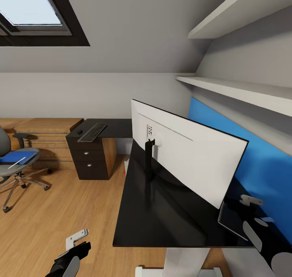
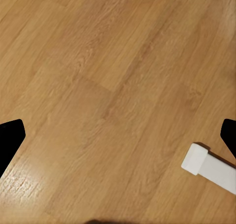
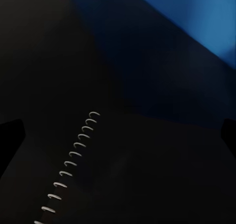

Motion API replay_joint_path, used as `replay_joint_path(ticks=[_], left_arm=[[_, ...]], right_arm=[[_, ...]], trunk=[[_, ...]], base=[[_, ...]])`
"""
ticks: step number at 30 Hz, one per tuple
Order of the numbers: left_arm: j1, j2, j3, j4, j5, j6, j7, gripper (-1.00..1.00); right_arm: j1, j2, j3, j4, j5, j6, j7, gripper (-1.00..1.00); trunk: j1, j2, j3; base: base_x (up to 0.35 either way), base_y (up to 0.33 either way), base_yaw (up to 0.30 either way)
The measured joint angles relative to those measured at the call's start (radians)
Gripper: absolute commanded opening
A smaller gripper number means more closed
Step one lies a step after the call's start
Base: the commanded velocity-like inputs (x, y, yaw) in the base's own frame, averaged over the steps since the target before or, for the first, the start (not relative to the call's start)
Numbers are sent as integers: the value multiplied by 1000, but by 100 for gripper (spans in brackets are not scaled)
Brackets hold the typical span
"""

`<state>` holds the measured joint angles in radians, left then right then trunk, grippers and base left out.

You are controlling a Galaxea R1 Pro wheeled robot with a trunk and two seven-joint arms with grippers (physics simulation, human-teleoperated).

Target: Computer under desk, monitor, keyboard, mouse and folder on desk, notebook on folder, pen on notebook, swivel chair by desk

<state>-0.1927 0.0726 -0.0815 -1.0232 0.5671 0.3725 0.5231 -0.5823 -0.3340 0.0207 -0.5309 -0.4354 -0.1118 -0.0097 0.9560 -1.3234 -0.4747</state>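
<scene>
The monitor (image 1: 184, 159) stands on the black desk (image 1: 162, 220) with its white back toward me. On the desk's far wing lie the keyboard (image 1: 92, 132) and the mouse (image 1: 80, 131). At the left, the swivel chair (image 1: 8, 169) carries the blue folder (image 1: 16, 157) with the white pen (image 1: 17, 161) on it. A dark spiral notebook (image 1: 233, 220) lies on the desk by the blue back panel. My right gripper (image 1: 257, 209) hovers open over the notebook (image 3: 73, 160). My left gripper (image 1: 77, 244) hangs open and empty above the wooden floor (image 2: 108, 76).
A dark drawer pedestal (image 1: 91, 159) stands under the desk's far wing, with low wooden shelving (image 1: 44, 135) beside it. White wall shelves (image 1: 243, 92) run above the blue panel (image 1: 259, 167). A white desk foot (image 2: 211, 167) rests on the floor near my left gripper.
</scene>
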Motion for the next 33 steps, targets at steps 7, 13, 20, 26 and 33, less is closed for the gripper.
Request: replay_joint_path(ticks=[7, 13, 20, 26, 33], left_arm=[[0, 0, 0, 0, 0, 0, 1, 100], [0, 0, -1, 0, 0, 0, 1, 100], [0, 0, -2, 0, 0, 0, 1, 100], [0, 0, -2, 0, 1, 0, 1, 100], [0, 0, -2, 0, 0, 0, 2, 100]], right_arm=[[0, 0, 0, 0, 0, 1, 0, 100], [0, 0, 0, 0, 0, 1, 0, 100], [0, 0, 0, 0, 0, 2, 1, 100], [0, 0, 0, 0, 0, 2, 1, 100], [0, 0, 1, -1, 0, 2, 1, 100]], trunk=[[0, 0, 0], [0, 0, 0], [0, 0, 0], [0, 0, 0], [0, 0, 0]], base=[[0, 0, 0], [64, -47, 0], [54, -44, 0], [6, -5, 0], [0, 0, 0]])
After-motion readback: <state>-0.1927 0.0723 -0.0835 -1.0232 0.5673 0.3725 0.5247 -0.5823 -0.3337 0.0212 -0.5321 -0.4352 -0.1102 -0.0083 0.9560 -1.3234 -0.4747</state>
